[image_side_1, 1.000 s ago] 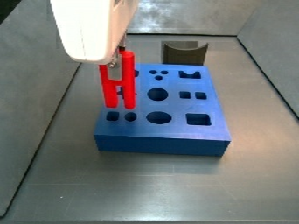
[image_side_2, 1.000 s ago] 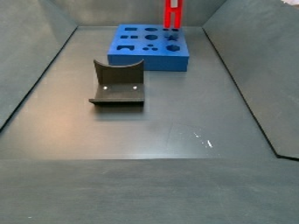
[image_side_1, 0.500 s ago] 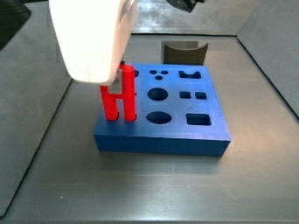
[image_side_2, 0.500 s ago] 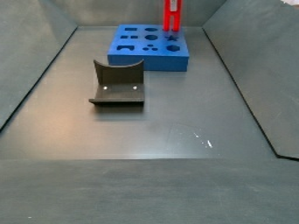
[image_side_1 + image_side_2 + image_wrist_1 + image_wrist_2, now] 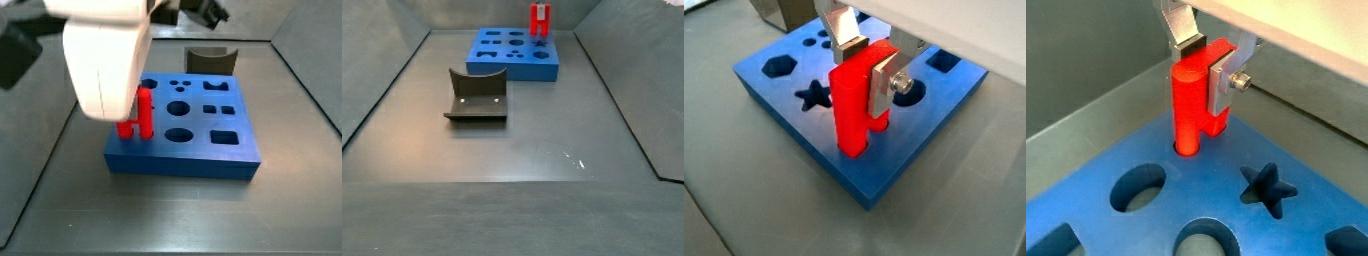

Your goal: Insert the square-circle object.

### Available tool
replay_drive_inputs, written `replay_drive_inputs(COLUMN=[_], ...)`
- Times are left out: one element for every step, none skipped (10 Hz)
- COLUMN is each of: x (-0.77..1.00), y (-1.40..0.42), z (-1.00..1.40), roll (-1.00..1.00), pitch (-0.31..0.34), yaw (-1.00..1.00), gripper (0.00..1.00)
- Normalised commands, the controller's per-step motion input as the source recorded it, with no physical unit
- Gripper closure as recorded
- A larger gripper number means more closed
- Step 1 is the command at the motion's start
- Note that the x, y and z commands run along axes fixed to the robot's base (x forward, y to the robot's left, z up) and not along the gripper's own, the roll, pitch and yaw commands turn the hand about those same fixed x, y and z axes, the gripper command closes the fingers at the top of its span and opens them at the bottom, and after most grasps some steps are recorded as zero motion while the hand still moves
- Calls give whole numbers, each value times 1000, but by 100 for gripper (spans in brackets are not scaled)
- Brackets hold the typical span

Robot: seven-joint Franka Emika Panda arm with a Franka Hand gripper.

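The gripper (image 5: pixel 867 62) is pinching the top of the red piece (image 5: pixel 859 105) between its silver fingers (image 5: pixel 1227 79). The piece is standing upright over the blue block (image 5: pixel 804 130), and in a wrist view its round bar is sitting in a hole (image 5: pixel 1188 150) near the block's corner. The grey piece (image 5: pixel 476 96) is lying well apart on the floor.

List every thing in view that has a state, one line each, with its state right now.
Gripper: over the blue block's corner, jaws shut on the square-circle object.
Square-circle object: upright, held near its top, lower end entering a round hole in a wrist view.
Blue block: flat on the floor, its other shaped holes unfilled.
Dark grey curved piece: resting on the floor, apart from the block, untouched.
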Motion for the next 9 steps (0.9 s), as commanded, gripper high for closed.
replay_drive_inputs(x=[-114,-54,0,0,0,0,-46,57,0], y=[-129,-129,-114,-106,0,0,0,134,0], z=[-751,-786,-797,-783,-549,-429,-143,-60,0], roll=[-1,-36,-73,-83,-14,0,-64,-120,-17], pitch=[-204,-164,-113,-109,-90,-89,-74,0,0], yaw=[440,337,346,346,383,251,-97,-71,0], gripper=[100,100,100,100,100,100,100,100,100])
